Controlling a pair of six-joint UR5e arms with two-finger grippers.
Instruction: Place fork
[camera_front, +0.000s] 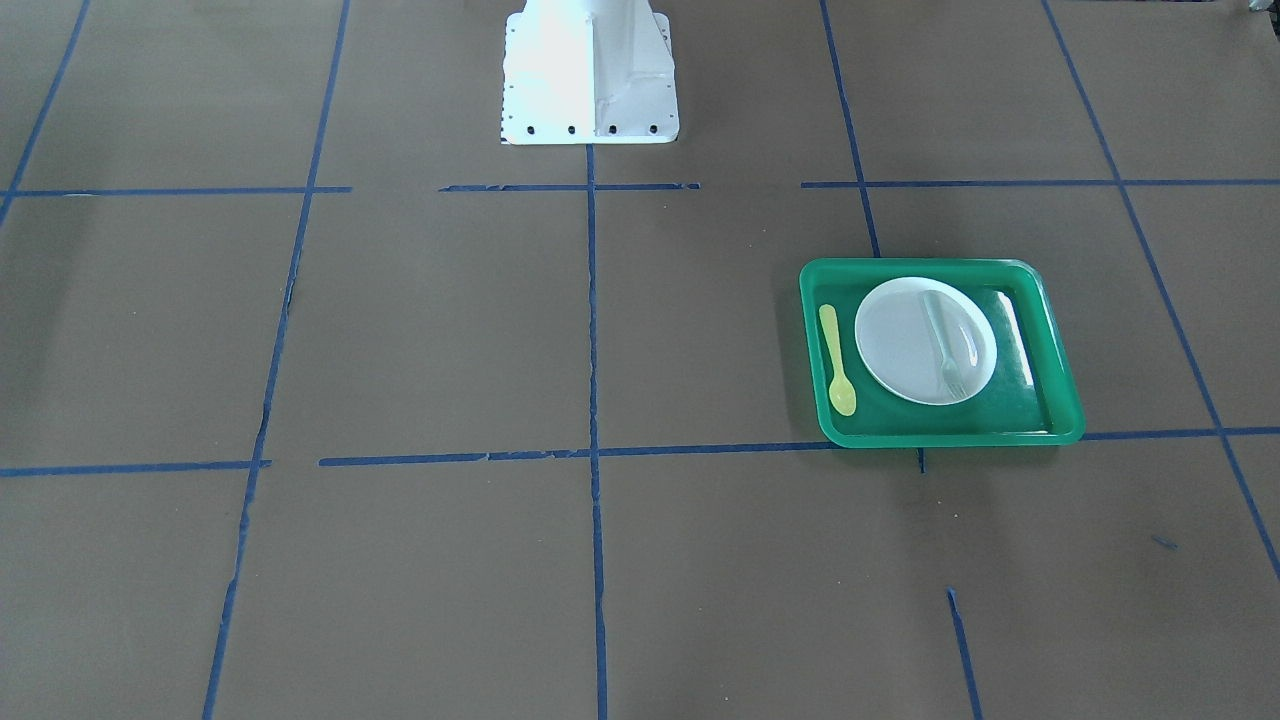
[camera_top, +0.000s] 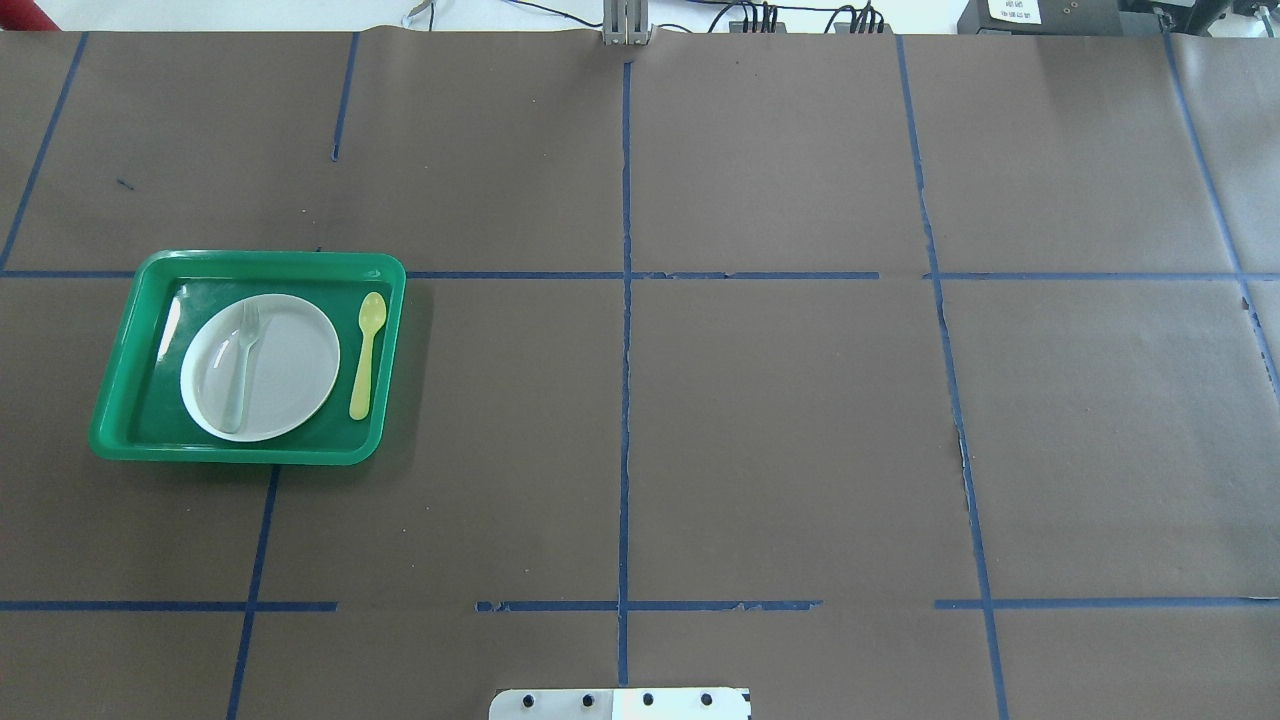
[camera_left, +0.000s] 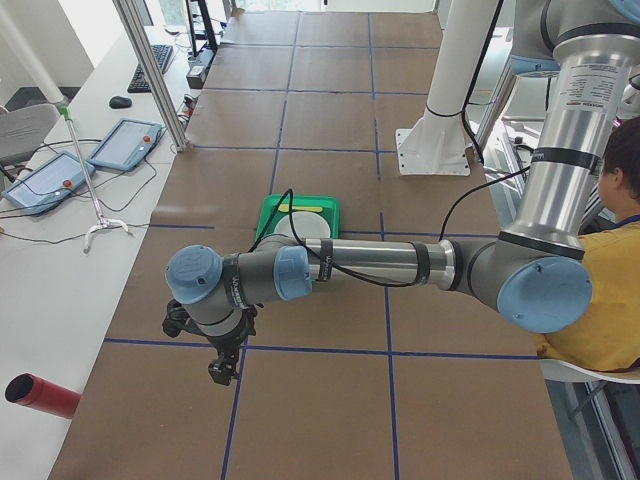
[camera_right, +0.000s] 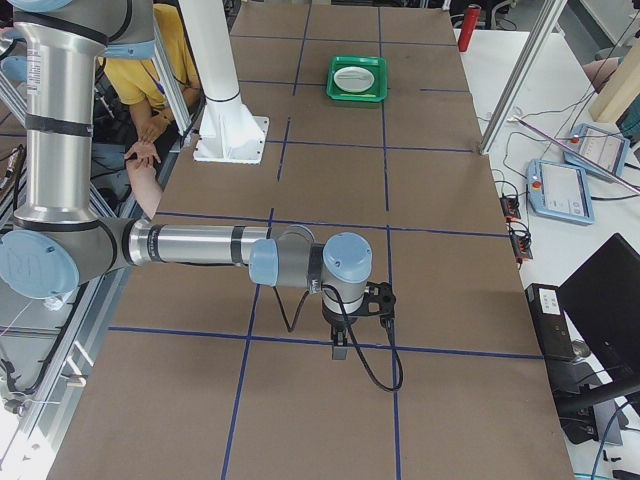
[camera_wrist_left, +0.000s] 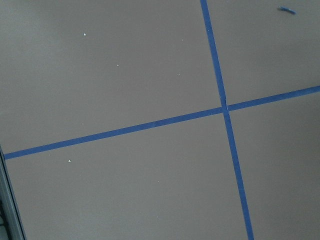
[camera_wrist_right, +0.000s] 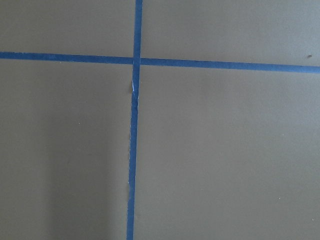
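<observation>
The pale translucent fork (camera_top: 240, 365) lies lengthwise on the left half of a white plate (camera_top: 285, 370) inside a green tray (camera_top: 250, 258). In the front-facing view the fork (camera_front: 945, 345) lies on the plate's right half (camera_front: 900, 340). A yellow spoon (camera_top: 366, 355) lies in the tray beside the plate. My left gripper (camera_left: 222, 368) shows only in the exterior left view, hanging over the table away from the tray; I cannot tell if it is open. My right gripper (camera_right: 340, 350) shows only in the exterior right view, far from the tray (camera_right: 357, 78); its state is unclear too.
Brown paper with blue tape lines (camera_top: 626, 400) covers the table. A white post stands at the table's edge. Both wrist views show paper and tape crossings. A red cylinder (camera_left: 40, 395) lies near the table's end. An operator in yellow (camera_left: 610, 290) sits beside the robot.
</observation>
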